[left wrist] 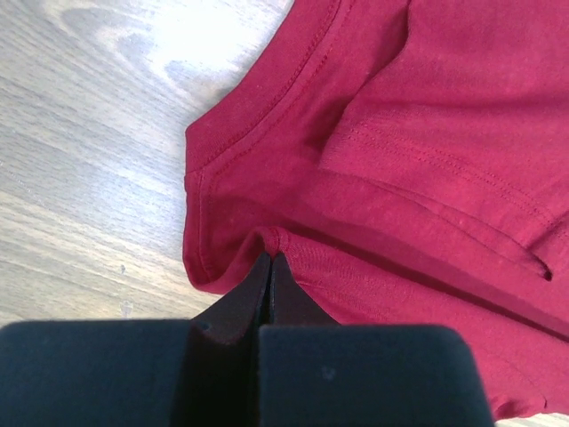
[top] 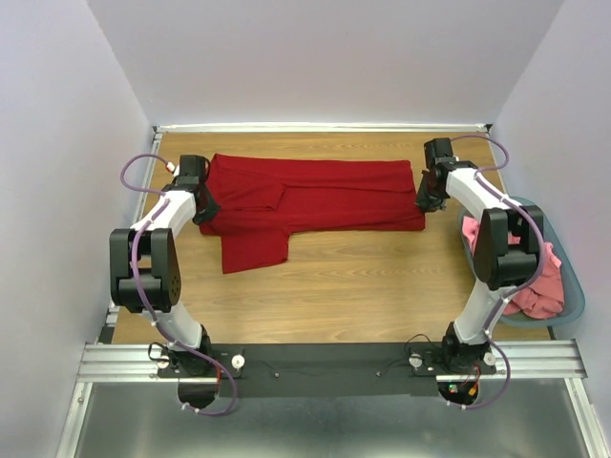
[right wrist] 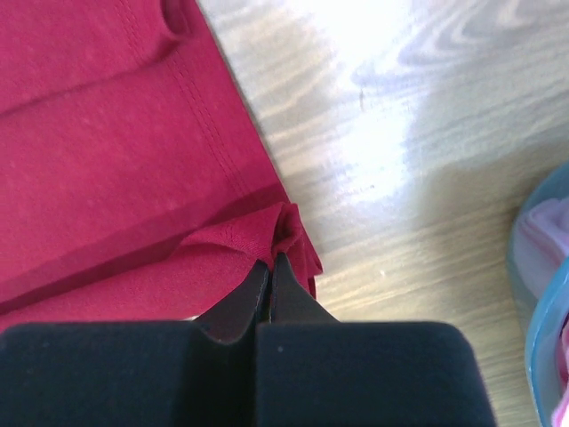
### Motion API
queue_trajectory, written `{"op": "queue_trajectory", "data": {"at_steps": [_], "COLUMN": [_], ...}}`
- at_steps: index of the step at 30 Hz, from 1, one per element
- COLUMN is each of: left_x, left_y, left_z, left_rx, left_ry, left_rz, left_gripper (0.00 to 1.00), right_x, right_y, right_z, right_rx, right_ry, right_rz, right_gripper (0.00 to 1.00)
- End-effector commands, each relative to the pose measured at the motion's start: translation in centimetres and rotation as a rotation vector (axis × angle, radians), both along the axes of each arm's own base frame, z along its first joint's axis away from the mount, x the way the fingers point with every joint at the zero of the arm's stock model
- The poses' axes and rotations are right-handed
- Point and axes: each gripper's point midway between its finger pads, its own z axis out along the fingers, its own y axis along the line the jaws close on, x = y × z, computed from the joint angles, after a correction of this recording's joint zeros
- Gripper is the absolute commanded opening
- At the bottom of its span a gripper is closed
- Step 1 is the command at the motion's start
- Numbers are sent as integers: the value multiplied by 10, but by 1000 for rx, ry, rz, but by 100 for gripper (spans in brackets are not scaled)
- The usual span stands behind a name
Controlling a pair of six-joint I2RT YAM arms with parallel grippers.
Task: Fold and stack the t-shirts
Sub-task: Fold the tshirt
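Note:
A dark red t-shirt (top: 315,200) lies stretched across the far half of the wooden table, folded lengthwise, with one sleeve hanging toward me at the left. My left gripper (top: 202,208) is shut on a pinch of the shirt's left end (left wrist: 276,238). My right gripper (top: 427,198) is shut on a pinch of its right hem corner (right wrist: 284,233). Salmon-pink t-shirts (top: 537,281) lie crumpled in the basket at the right.
A grey-blue plastic basket (top: 573,277) sits at the table's right edge beside my right arm; its rim shows in the right wrist view (right wrist: 533,302). White walls close in the table on three sides. Bare wood (top: 363,286) lies between the shirt and the arm bases.

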Motion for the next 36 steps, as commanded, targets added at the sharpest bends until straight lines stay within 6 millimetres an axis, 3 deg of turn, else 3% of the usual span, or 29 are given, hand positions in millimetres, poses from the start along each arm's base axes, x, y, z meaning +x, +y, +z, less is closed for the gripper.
{"op": "queue_trajectory", "data": {"at_steps": [1, 14, 23, 36], "left_x": [4, 5, 2, 21], "left_y": [7, 9, 12, 13], "left_z": [-3, -5, 0, 12], "left_rx": [5, 5, 7, 16], "left_ry": [-13, -15, -34, -71], "left_rz": [16, 38, 56, 40], "left_gripper": [0, 0, 0, 0], "right_x": [10, 10, 7, -3], "right_y": [-8, -6, -8, -12], "right_z": [4, -21, -24, -32], "right_rx": [-48, -45, -57, -73], "right_ry": [-4, 55, 61, 85], "right_rz": [4, 18, 17, 12], "right_gripper": [1, 1, 1, 1]}}
